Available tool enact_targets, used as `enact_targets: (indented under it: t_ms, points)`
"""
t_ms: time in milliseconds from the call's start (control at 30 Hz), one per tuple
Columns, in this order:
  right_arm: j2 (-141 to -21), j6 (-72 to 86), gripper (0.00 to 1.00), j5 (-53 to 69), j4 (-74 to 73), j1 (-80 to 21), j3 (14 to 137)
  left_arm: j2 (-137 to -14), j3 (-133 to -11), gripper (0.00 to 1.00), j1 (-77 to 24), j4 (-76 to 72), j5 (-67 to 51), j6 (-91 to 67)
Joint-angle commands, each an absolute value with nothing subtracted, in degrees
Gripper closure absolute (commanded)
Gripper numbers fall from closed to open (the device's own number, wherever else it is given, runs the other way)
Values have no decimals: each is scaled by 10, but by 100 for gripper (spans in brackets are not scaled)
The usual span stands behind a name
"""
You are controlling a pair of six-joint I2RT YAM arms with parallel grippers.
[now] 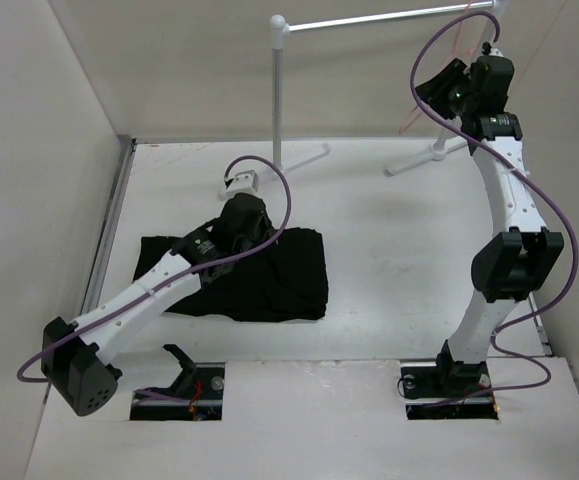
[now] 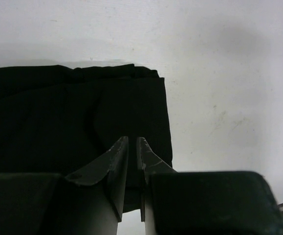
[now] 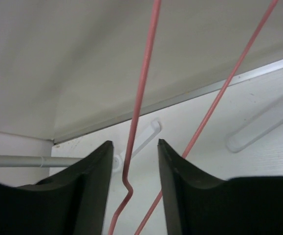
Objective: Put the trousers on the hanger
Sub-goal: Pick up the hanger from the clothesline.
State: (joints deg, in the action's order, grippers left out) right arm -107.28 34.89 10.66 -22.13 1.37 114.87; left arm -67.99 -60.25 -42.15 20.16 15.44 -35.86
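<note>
Before the rack (image 1: 279, 90), the left end effector (image 2: 132, 142) hovers over the trousers (image 2: 58, 117) on the table (image 1: 399, 250); the right end effector (image 3: 135, 147) gapes astride the hanger (image 3: 141, 93) at the rack's rail. Likely risks — cloth slipping a shallow pinch; wire swinging clear.

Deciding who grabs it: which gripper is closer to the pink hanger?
Right. The right gripper is raised with the hanger between its open jaws; the left gripper is low, above the trousers, far from it.
</note>
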Motion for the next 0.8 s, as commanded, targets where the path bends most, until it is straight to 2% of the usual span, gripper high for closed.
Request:
enact_targets:
  t_ms: [0, 100, 233, 500, 567, 767]
  points:
    - [-1070, 354, 56, 146, -158, 10, 1187, -664, -578, 88, -418, 181, 142, -359]
    - [-1079, 371, 76, 162, -144, 10, 1196, -666, -571, 87, -417, 179, 142, -364]
    - [-1071, 379, 90, 197, -120, 13, 1197, -669, -577, 81, -408, 185, 134, -359]
    - [-1020, 369, 94, 226, -91, 11, 1173, -661, -577, 62, -354, 178, 113, -366]
    - [-997, 365, 94, 235, -75, 7, 1136, -658, -579, 55, -347, 174, 113, -367]
    - [-931, 375, 94, 242, -24, -16, 996, -667, -622, 43, -344, 156, 91, -366]
